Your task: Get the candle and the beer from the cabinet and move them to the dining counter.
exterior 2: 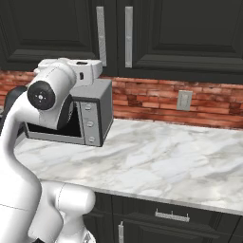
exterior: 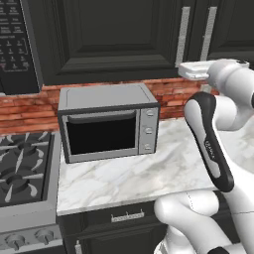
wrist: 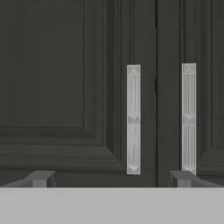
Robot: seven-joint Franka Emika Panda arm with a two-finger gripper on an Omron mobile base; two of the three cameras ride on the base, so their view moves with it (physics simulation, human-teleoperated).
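- My end effector (wrist: 110, 178) is spread wide with nothing between its two small dark fingertips (wrist: 40, 178), which rise at the bottom of the hand view.
- Straight ahead of the end effector I see the tall black panelled wall cabinet (wrist: 52, 87), both doors shut.
- Two long vertical silver bar handles face me: the left handle (wrist: 133, 119) stands ahead of the gap between my fingertips, toward its right side, and the right handle (wrist: 188, 118) stands just above my right fingertip.
- The dark seam where the two doors meet runs between the handles, ahead of the end effector and a little right of centre.
- The end effector is apart from the doors; I cannot tell how near.
- In the left base view the white hand of the arm (exterior: 196, 70) sits raised at the level of the cabinet's lower edge, below the same pair of handles.
- Below the end effector and to its left stands a grey boxy toaster oven with a dark glass door (exterior: 106, 124) on the white-grey veined marble desk (exterior: 149, 173).
- Behind the oven runs a red brick backsplash (exterior 2: 156, 102), below the cabinet.
- Farther left of the end effector and lower, a black gas stove with grates (exterior: 22, 168) adjoins the desk.
- The candle and the beer I cannot see; the cabinet doors are shut.
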